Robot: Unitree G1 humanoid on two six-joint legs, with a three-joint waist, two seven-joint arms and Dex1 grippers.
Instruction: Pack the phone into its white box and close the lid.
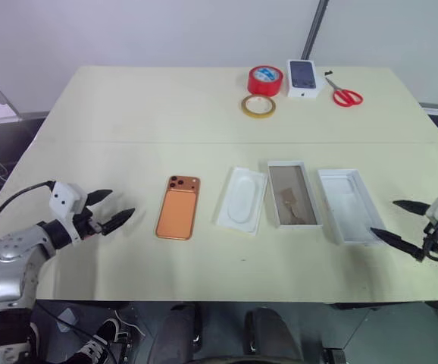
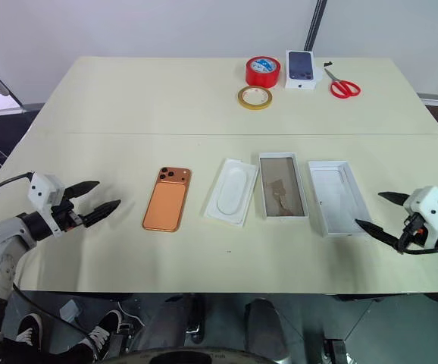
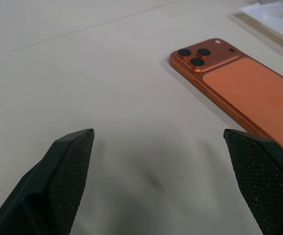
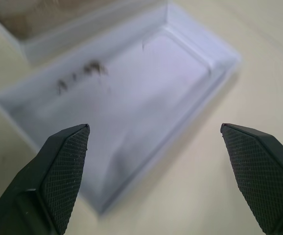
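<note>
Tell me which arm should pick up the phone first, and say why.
Left. The left tool stands open beside the phone, which lies flat on the table on that side. The right tool, also open, sits past the lid, with the white box between it and the phone.

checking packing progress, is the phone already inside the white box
No, the phone lies flat on the table, camera side up, with the white insert between it and the white box, whose brownish floor has a light-brown piece on it.
</note>
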